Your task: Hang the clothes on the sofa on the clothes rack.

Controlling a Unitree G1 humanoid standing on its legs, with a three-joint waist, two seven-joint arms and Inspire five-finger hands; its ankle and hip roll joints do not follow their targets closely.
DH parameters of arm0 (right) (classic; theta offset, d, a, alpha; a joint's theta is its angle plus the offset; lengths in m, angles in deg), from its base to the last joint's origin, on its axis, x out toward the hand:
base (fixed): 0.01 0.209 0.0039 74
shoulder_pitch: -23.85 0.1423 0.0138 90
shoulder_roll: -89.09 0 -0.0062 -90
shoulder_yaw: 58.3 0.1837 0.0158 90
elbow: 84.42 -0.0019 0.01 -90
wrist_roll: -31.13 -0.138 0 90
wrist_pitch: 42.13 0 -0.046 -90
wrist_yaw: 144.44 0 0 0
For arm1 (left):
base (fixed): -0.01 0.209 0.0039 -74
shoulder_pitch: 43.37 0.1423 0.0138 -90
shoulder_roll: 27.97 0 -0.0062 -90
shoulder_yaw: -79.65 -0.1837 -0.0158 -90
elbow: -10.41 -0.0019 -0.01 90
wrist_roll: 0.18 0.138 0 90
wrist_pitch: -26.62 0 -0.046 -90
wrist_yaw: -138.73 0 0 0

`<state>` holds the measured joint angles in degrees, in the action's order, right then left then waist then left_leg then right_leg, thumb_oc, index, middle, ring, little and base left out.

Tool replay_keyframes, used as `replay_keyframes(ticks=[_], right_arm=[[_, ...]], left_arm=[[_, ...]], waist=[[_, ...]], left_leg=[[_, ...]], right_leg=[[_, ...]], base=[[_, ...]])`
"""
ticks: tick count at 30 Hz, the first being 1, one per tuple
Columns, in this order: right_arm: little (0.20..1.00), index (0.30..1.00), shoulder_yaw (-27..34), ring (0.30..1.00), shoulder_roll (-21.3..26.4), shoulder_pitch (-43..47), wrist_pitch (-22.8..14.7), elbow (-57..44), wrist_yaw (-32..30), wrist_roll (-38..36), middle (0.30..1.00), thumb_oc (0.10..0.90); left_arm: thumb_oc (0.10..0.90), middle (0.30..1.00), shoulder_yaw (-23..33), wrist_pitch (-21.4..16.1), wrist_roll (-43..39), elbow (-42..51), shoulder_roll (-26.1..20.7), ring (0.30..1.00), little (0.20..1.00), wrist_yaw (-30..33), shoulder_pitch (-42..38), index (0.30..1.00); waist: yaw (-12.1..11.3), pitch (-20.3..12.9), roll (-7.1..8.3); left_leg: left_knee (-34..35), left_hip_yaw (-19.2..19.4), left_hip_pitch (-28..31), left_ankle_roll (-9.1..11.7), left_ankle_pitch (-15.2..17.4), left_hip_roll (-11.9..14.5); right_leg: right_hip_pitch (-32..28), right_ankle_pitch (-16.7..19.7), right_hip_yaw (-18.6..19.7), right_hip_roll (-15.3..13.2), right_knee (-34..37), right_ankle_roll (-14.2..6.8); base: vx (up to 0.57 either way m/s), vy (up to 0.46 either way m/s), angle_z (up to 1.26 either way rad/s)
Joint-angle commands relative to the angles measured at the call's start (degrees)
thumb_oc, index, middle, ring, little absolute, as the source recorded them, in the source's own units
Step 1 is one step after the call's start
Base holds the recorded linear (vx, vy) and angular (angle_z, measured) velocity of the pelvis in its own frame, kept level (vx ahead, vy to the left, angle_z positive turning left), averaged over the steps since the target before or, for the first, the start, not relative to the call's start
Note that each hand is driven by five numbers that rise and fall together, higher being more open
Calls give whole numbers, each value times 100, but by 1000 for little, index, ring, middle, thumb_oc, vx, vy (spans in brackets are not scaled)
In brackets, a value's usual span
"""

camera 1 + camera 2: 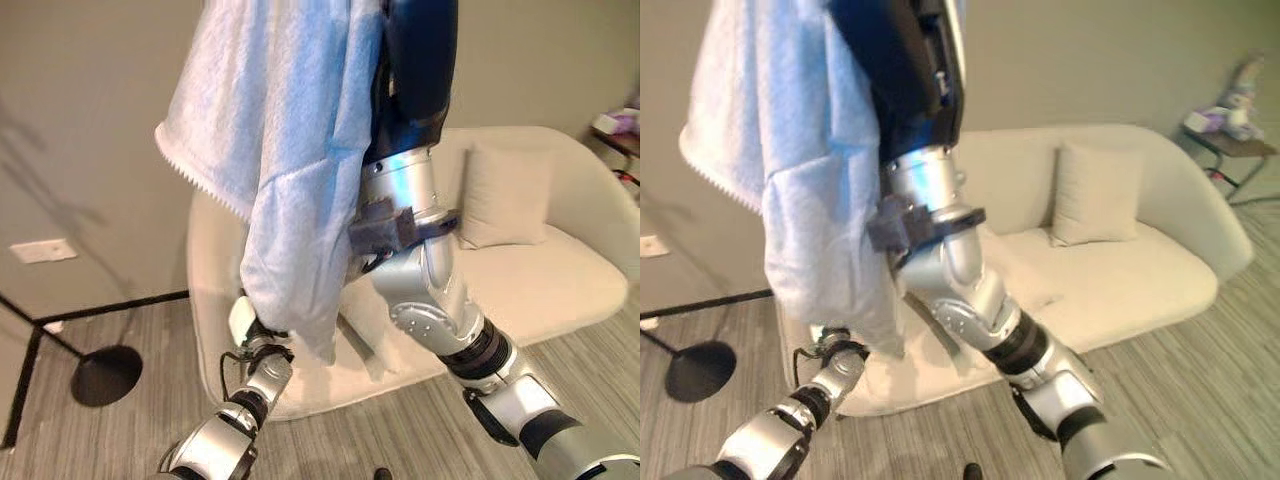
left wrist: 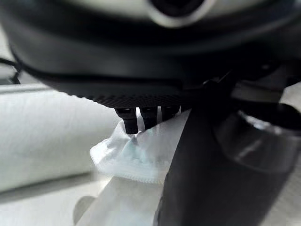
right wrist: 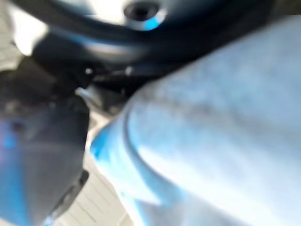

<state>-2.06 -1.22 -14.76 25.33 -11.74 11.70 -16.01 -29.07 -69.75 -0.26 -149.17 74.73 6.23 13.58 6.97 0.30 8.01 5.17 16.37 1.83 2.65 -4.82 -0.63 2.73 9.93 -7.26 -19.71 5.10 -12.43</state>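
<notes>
Both arms busy: right hand (image 1: pixel 415 60) raised high, towel (image 1: pixel 280 150) draped, fingers hidden; left hand (image 1: pixel 262 335) low, fingers (image 2: pixel 129 123) at hem, grip unclear.

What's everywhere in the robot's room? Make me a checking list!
Surface: cream sofa, on a grey plank floor.
Job's things: light blue cloth hangs high off the sofa, draped by the raised right hand.
Clutter: one cushion on the sofa.
Hands: right hand's fingers hidden in the cloth; left hand at the cloth's lower edge, grip unclear.
Cables: thin black one looped by the left hand; another by the side table's legs.
Surroundings: black round base with thin rods on the floor, maybe the rack; wall plate; side table holding small things.
</notes>
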Motion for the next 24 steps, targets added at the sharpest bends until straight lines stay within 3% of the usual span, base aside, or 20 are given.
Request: replay_keyframes(ticks=[1, 2, 3, 9, 17, 22, 23, 24], right_arm=[[300, 300, 273, 300, -168, 595, -986, -260, 150, 56, 300, 400], [300, 300, 163, 300, -90, 597, -1028, -308, 126, 73, 300, 400], [300, 300, 158, 300, -90, 600, -1029, -308, 123, 75, 300, 400], [300, 300, 114, 300, 94, 473, -1108, -300, -29, 151, 300, 400], [300, 300, 347, 300, 465, 123, -1156, -433, -78, 175, 300, 400], [300, 300, 680, 300, 674, -365, -1100, -591, 49, 200, 300, 400], [300, 300, 939, 300, 698, -704, -1025, -634, 166, 247, 300, 400], [300, 300, 942, 300, 691, -718, -1020, -642, 168, 248, 300, 400]], left_arm=[[568, 552, -9, -88, -223, -522, -52, 552, 552, 646, -812, 552], [439, 359, 132, -119, -370, -564, -158, 359, 359, 827, -898, 359], [400, 300, 136, -120, -371, -567, -157, 300, 300, 827, -902, 300], [400, 300, 520, -340, -780, -366, -426, 300, 300, 1197, -972, 300], [400, 300, 665, -513, -624, 466, -662, 300, 300, 1561, -763, 300], [400, 300, 782, -570, -67, 2170, -1115, 300, 300, 1781, -261, 300], [400, 300, 972, -509, 402, 3420, -1484, 300, 300, 1682, 89, 300], [400, 300, 977, -483, 412, 3463, -1488, 300, 300, 1676, 122, 300]], waist=[[-176, -873, -45], [-119, -883, -51], [-128, -882, -54], [-138, -861, -27], [-314, -813, 88], [-513, -744, 183], [-634, -702, 243], [-627, -709, 248]], left_leg=[[-17, -319, 97, 33, 775, 81], [-17, -236, 120, 35, 767, 110], [-17, -225, 121, 36, 769, 112], [-17, -134, 132, 30, 743, 192], [-21, -262, 46, 7, 740, 172], [-25, -396, -44, -21, 746, 104], [-23, -474, -87, -35, 758, 76], [-24, -478, -85, -35, 758, 74]], right_leg=[[221, 646, 12, -408, -10, -257], [278, 619, 113, -357, -10, -257], [285, 621, 126, -353, -10, -257], [336, 546, 257, -222, -10, -257], [274, 533, 146, -231, -10, -257], [215, 582, 22, -286, -10, -257], [171, 649, -64, -315, -10, -257], [166, 648, -69, -318, -10, -257]], base=[[9, -25, -44], [7, -14, -48], [8, -24, -40], [2, -22, -23], [2, -1, 3], [9, 16, 15], [27, 18, 13], [22, 17, 15]])
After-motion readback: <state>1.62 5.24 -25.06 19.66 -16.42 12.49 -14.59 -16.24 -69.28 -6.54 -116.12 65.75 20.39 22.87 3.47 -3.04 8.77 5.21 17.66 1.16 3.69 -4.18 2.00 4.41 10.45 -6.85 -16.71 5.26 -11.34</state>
